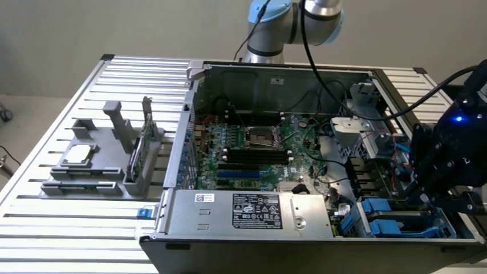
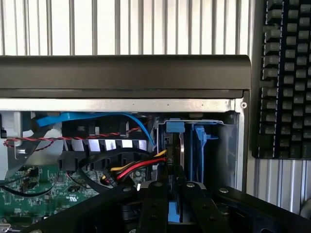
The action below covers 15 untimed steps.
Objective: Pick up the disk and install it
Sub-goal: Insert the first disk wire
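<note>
The disk (image 2: 176, 160) stood on edge in the drive bay at the corner of the open computer case (image 2: 121, 75), its blue rails (image 2: 198, 145) showing in the wrist view beside a thin dark slice of the drive body. It lay directly ahead of the gripper (image 2: 172, 204), between the two black fingers (image 2: 154, 204), with its long axis running away from the fingertips and deeper into the bay. The fingers stood close together, one on each side of the drive's edge; they seemed to be pinching it, though the contact itself was hard to make out.

In the exterior view the gripper (image 1: 445, 197) hung over the bay at that view's lower right, just above the blue carriers (image 1: 392, 220) there. Red, yellow and black power wires (image 2: 136, 167) and a blue data cable (image 2: 92, 119) ran up to the bay, just beside the drive. The green main board (image 1: 251, 148) lay well apart, toward the middle of the case.

The power supply (image 1: 255, 211) along the near wall carried a black label with small print and approval marks, too fine to read. Outside the case, a grey tray (image 1: 99, 165) held a small silver chip (image 1: 78, 153). A black keyboard (image 2: 284, 73) lay on the slatted table (image 2: 121, 24); its key legends could not be read. No brand name could be made out anywhere.
</note>
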### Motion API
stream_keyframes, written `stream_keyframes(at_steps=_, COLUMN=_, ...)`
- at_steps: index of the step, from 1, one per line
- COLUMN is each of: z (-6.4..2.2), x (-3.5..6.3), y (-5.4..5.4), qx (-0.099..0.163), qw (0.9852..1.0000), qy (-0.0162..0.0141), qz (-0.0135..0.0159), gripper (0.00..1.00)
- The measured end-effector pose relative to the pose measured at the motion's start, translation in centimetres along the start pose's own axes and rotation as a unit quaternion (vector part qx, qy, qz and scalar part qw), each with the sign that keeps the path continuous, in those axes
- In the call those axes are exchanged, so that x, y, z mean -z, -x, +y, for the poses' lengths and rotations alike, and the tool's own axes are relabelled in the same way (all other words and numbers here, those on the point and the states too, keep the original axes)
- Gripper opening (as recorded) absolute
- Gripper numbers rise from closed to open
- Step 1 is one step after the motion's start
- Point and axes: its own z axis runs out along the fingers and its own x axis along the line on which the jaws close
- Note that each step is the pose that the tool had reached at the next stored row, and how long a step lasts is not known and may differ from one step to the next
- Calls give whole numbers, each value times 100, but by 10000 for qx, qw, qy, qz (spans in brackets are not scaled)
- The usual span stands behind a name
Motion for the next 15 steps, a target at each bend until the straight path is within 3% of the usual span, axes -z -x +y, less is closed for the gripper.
stream_keyframes(at_steps=8, z=-4, x=-1, y=-40, qx=-41, qw=10000, qy=-3, qz=-61, gripper=16)
stream_keyframes(at_steps=12, z=-3, x=-2, y=-76, qx=-54, qw=9999, qy=-8, qz=-115, gripper=16)
stream_keyframes(at_steps=15, z=-3, x=-3, y=-76, qx=-55, qw=9999, qy=-8, qz=-125, gripper=16)
